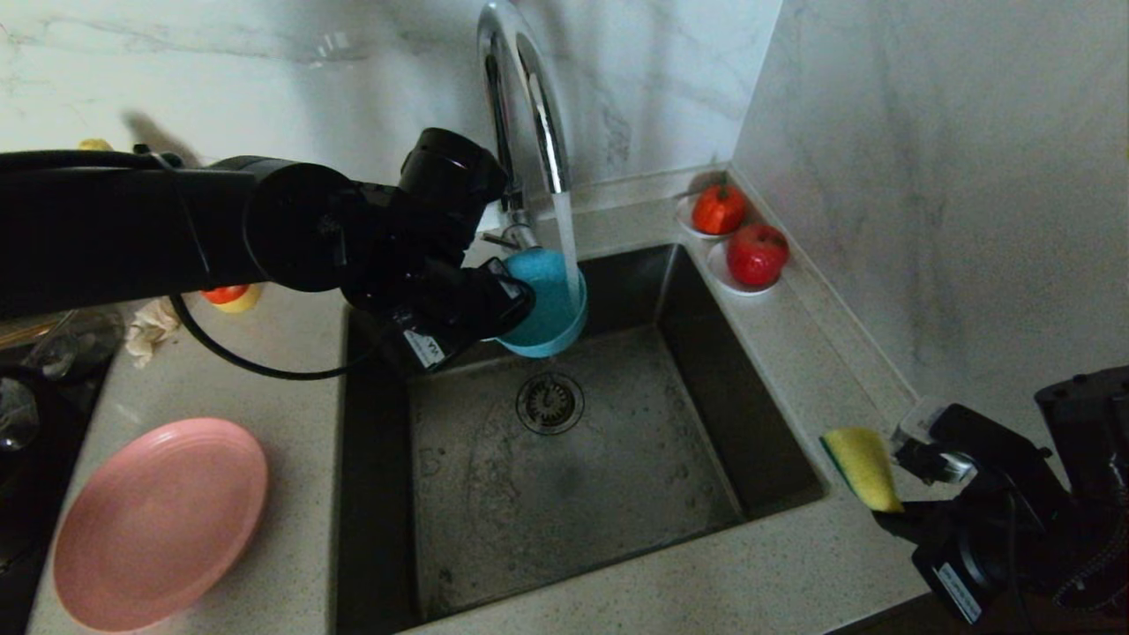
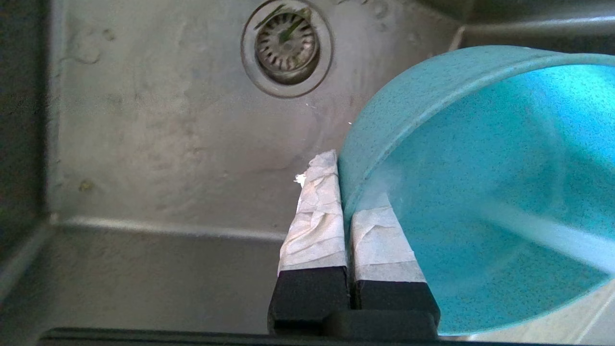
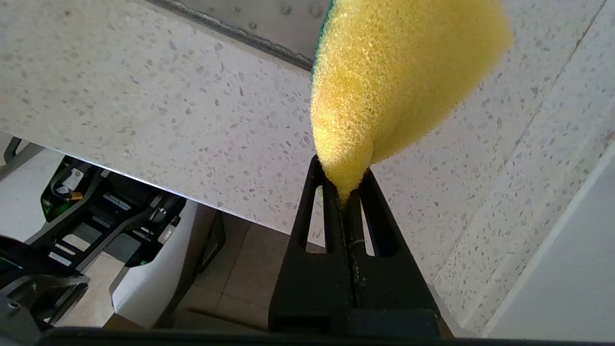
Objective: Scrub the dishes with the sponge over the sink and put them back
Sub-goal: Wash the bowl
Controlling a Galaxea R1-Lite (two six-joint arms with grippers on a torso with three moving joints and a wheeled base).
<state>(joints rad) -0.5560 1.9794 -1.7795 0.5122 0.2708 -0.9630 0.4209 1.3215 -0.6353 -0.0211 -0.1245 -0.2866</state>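
Water runs from the chrome tap (image 1: 529,97) into the teal bowl (image 1: 551,304), which hangs tilted over the back of the sink (image 1: 573,494). My left gripper (image 1: 516,295) is shut on the bowl's rim. In the left wrist view its taped fingers (image 2: 317,226) pinch the wall of the bowl (image 2: 480,192), one outside and one inside, at the left gripper (image 2: 347,187). My right gripper (image 1: 900,516) hovers over the counter by the sink's front right corner, shut on one end of the yellow sponge (image 1: 863,467). The sponge (image 3: 399,72) sticks out beyond the right gripper (image 3: 342,178). The pink plate (image 1: 159,520) lies on the counter at the front left.
Two white saucers with red fruit (image 1: 719,209) (image 1: 757,254) stand on the ledge at the sink's back right. A beige rag (image 1: 150,331) and a glass pot (image 1: 53,344) sit at the left, beside a dark hob (image 1: 26,459). The drain strainer (image 1: 549,403) lies below the bowl.
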